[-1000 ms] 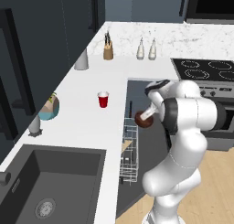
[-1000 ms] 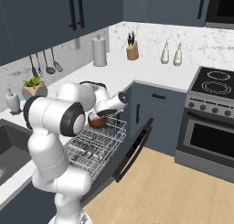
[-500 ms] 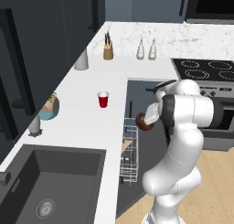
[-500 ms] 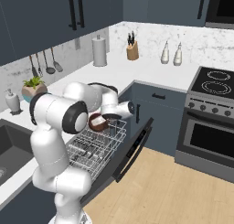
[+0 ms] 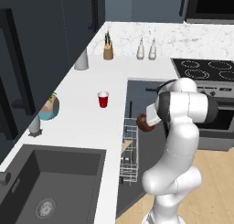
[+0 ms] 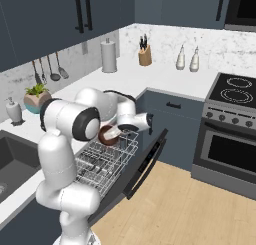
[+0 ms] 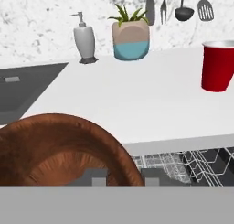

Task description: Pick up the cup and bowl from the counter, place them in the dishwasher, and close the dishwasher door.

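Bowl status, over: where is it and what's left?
Tool shut on bowl, held over the dishwasher rack. Cup on counter, not yet picked. Dishwasher door open. Nothing blocking the rack.

A knife block (image 5: pixel 108 50) stands in the far corner at about 12 o'clock, with two pale bottles (image 5: pixel 146 50) side by side just to its 3 o'clock. A grey-white canister (image 5: pixel 81 59) sits near the wall at 10 o'clock of the block. A small potted plant (image 7: pixel 130 39) stands beside a soap dispenser (image 7: pixel 85 39) against the backsplash, under hanging utensils (image 7: pixel 177 6). A black-topped stove (image 6: pixel 234 93) sits at 3 o'clock, above its oven door (image 6: pixel 229 155).
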Available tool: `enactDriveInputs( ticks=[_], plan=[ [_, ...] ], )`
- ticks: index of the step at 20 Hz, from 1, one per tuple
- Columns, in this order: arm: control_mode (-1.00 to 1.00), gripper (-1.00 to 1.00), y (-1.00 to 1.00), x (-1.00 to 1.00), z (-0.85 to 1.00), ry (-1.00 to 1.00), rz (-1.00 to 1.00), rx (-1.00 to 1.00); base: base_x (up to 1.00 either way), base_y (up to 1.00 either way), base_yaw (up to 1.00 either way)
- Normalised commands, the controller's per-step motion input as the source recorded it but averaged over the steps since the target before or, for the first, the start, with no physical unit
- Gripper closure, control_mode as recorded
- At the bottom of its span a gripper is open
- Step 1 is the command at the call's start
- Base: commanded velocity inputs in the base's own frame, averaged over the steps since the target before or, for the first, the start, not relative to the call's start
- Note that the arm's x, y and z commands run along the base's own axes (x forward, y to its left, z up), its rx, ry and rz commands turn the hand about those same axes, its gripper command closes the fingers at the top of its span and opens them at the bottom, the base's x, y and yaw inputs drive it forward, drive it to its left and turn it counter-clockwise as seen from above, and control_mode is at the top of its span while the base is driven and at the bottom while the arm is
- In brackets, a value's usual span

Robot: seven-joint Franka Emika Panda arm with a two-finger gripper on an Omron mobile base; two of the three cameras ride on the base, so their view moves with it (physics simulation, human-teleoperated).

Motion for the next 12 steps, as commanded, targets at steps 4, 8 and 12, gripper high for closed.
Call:
enactDriveInputs(
  ticks=[4,8,12],
  plan=[
    [-1.0,1.0,0.0,0.04,-0.22,-0.07,0.01,0.0,0.0,0.0,0.0],
    [-1.0,1.0,0.0,0.05,-0.21,-0.09,0.0,0.0,0.0,0.0,0.0],
    [-1.0,1.0,0.0,0.09,-0.18,-0.05,0.0,0.0,0.0,0.0,0.0]
  ],
)
